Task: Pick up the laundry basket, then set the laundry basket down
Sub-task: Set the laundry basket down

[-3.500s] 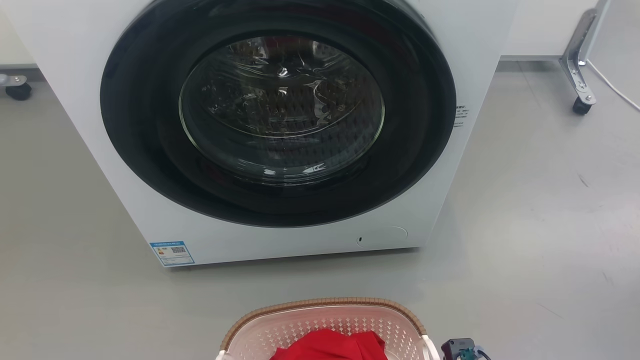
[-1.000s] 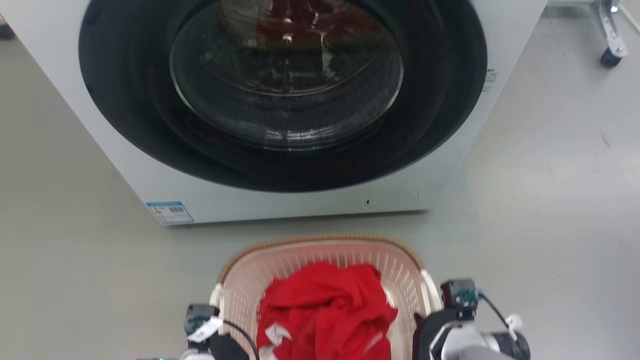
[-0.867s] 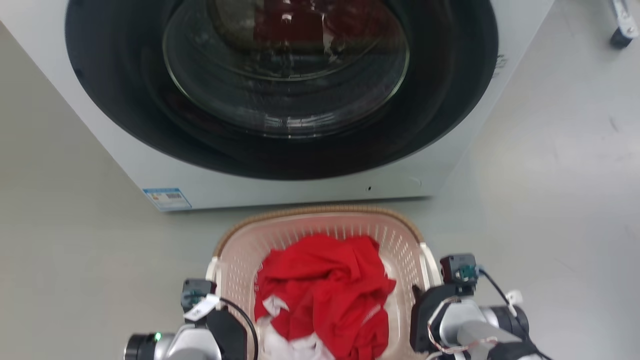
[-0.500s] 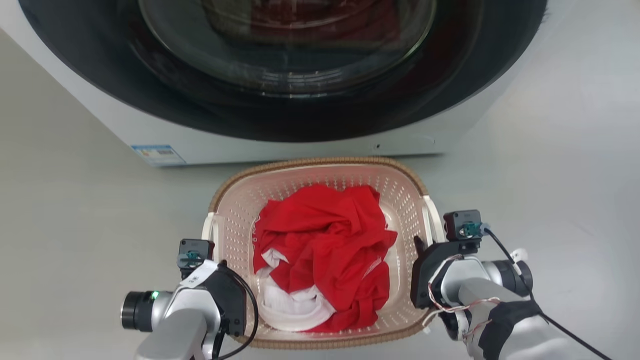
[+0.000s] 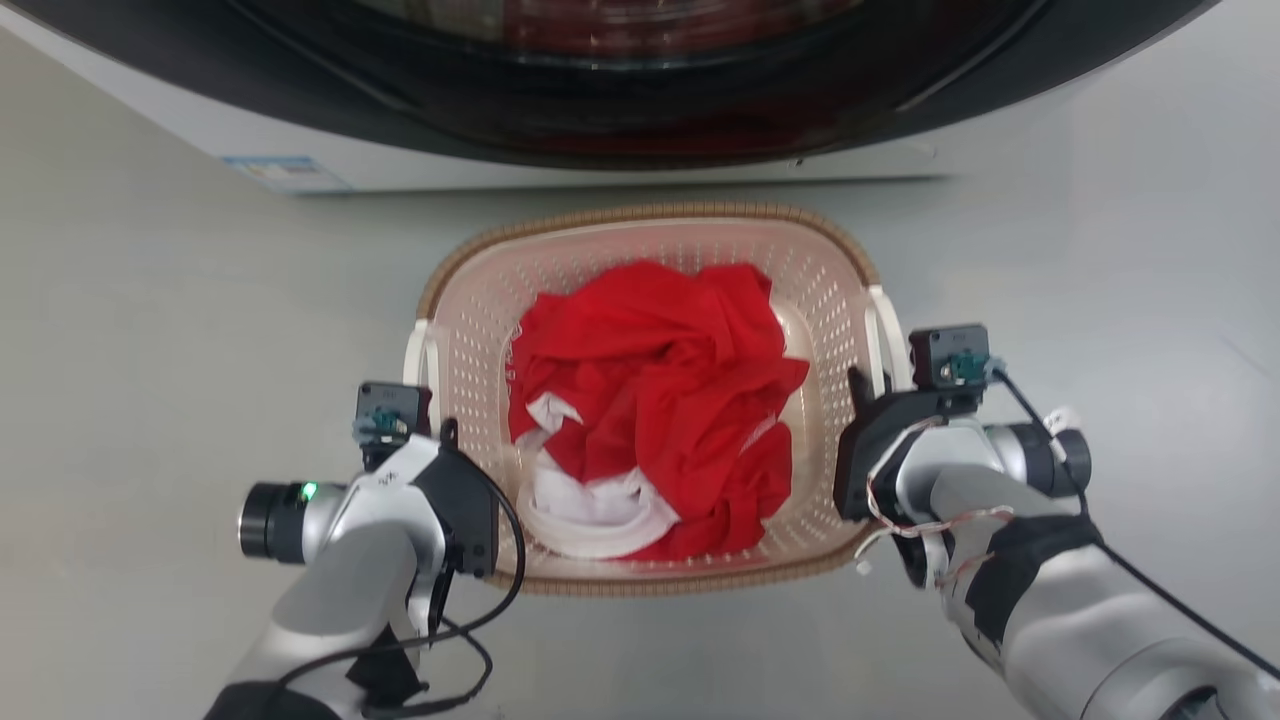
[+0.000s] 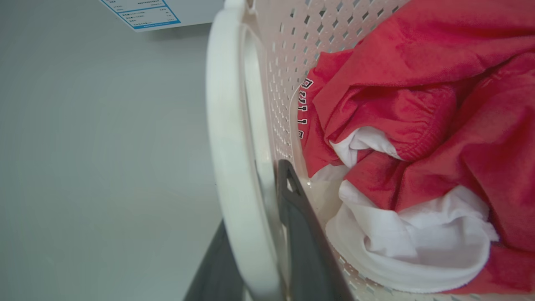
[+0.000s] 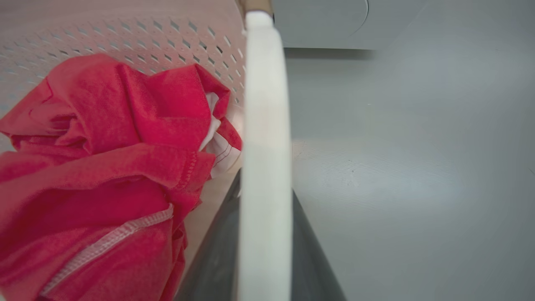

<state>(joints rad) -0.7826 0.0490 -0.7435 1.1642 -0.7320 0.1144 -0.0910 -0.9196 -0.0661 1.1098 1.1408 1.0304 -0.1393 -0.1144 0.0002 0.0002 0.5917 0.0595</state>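
left gripper (image 5: 441,434) pinches left handle (image 6: 228,146) of laundry basket (image 5: 650,212), right gripper (image 5: 860,386) pinches right handle (image 7: 263,146) (one per side, likely so the clothes (image 5: 650,380) ride level); basket sits close to washer (image 5: 150,110) front.

Head cam: high, facing steeply down, laundry basket (image 5: 650,225) mid-frame between left gripper (image 5: 437,440) and right gripper (image 5: 873,387). Wrist cams: very close, each sighting along own fingers up the basket's side. All share red clothes (image 5: 650,400), inboard of each gripper.

A laundry corner: a front-loading washing machine (image 5: 640,100) stands on smooth grey floor (image 5: 150,350), with a basket (image 5: 650,212) of clothes (image 5: 650,380) before it.
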